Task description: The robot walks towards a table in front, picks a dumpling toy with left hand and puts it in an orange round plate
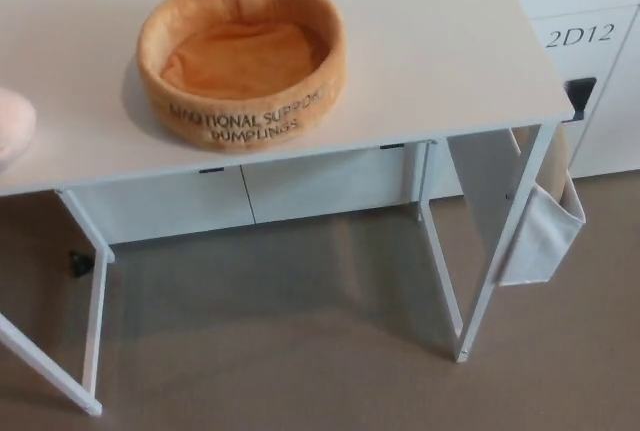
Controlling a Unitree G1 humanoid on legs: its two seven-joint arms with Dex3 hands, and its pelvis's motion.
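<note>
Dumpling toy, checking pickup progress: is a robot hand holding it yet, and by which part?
No. The dumpling toy lies on the table; no robot hand is in view.

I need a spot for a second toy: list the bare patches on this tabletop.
The widest bare stretch of the table lies right of the orange plate, out to the right edge. Almost no bare strip is left along the front edge below the plate. The left is tighter: the pink dumpling toy sits at the picture's edge.

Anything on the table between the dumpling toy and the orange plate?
No. In the head view, only bare white tabletop separates the pink dumpling toy, cut off at the left edge, from the orange plate.
</note>
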